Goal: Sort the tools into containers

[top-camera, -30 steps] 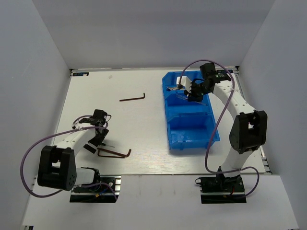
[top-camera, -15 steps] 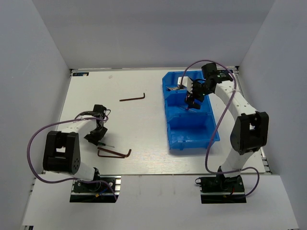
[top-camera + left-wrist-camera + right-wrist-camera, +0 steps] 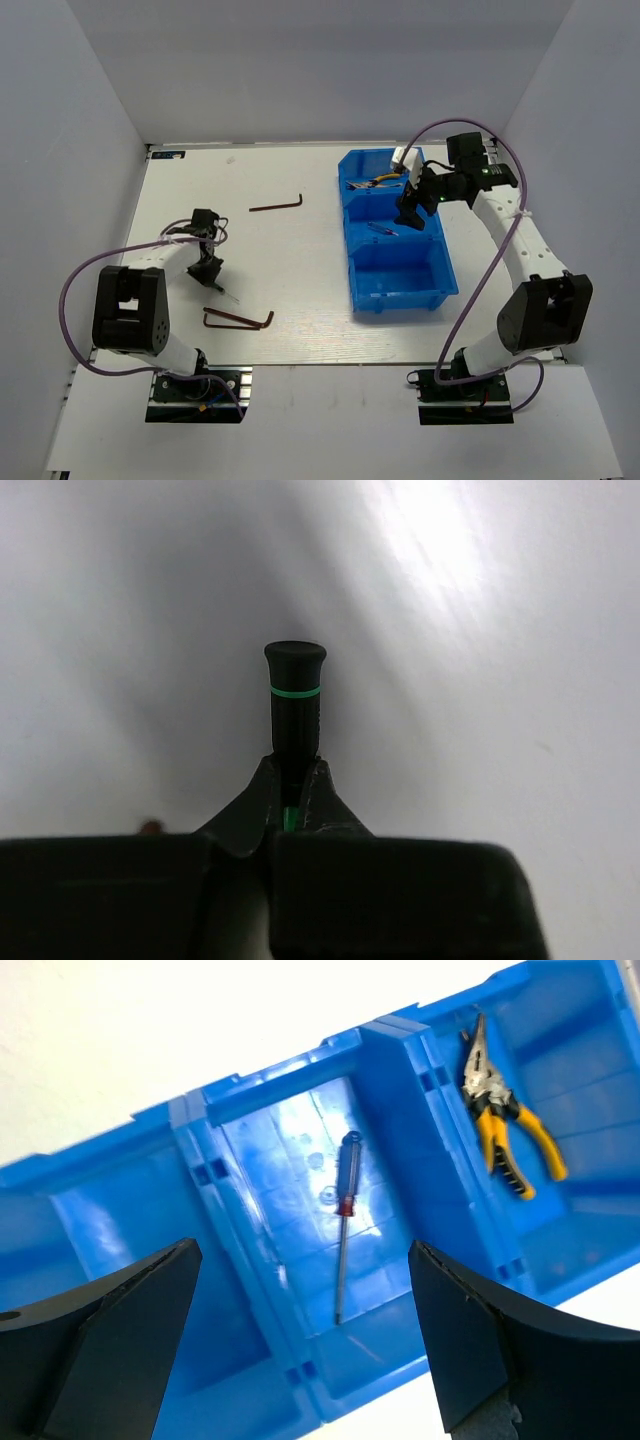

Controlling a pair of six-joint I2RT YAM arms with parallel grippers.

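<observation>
Your left arm's fingers (image 3: 208, 268) are clamped narrow on the green-black screwdriver (image 3: 294, 695). The blue bin (image 3: 440, 262) lies off to its right, well apart across the tabletop (image 3: 300, 270). That gap is what the carry turns on.

In the left wrist view the handle juts straight up the picture from the fingers (image 3: 312, 802), cap end away. From above, the thin shaft pokes out the other way, away from the bin's far end and towards the hex key (image 3: 238, 320) lying left of the bin's near end. The long axis therefore runs across the fingers, not along them.

The middle compartment holds the red-blue screwdriver (image 3: 343, 1225), lying lengthwise in it. That looks like the right place for this one. The pliers (image 3: 505, 1130) sit in the far compartment.

Your right arm's fingers (image 3: 110, 1340) are spread wide and empty, hanging over the bin at its middle. They are nearer the bin but hold nothing, so the delivery falls to your left arm. Expect to turn the wrist so the shaft lines up with the compartment's length.
</observation>
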